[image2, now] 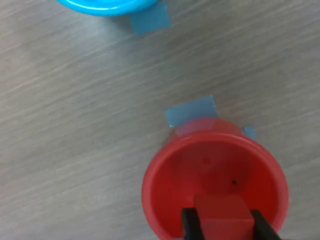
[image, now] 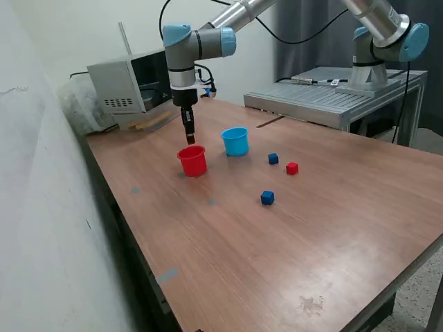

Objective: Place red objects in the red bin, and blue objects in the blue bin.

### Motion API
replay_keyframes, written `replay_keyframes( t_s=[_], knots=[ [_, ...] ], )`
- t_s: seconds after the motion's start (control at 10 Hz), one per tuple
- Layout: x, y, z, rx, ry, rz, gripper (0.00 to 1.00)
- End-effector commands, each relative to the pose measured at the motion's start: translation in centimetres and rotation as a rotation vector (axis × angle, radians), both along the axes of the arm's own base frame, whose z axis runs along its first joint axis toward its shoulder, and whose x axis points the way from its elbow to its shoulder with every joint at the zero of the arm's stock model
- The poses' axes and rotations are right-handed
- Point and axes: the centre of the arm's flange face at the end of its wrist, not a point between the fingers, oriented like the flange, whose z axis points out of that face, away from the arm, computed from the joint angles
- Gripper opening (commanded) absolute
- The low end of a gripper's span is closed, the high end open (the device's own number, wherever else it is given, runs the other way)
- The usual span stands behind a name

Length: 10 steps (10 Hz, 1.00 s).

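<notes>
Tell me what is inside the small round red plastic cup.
The red cup looks empty over the visible floor. The gripper holds a small red cube above its opening, and that cube hides part of the floor.

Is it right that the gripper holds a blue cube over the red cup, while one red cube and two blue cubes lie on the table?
Not quite. The cube in the gripper is red, not blue, as the wrist view shows. The rest holds: it hangs over the red cup, and one red cube and two blue cubes lie on the table.
</notes>
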Motion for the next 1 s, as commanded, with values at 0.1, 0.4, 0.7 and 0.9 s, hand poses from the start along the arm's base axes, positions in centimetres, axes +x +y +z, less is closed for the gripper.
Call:
replay_keyframes(
  t_s=[0.1, 0.4, 0.7, 0.9],
  knots=[
    [0.0, 0.0, -0.6, 0.0, 0.0, 0.003, 1.0],
    [0.0, -0.8, -0.8, 0.0, -0.002, 0.012, 1.0],
    [1.2, -4.4, -0.4, 0.018, -0.024, 0.066, 1.0],
    [5.9, -8.1, 4.9, 0.033, -0.007, 0.107, 1.0]
  ],
)
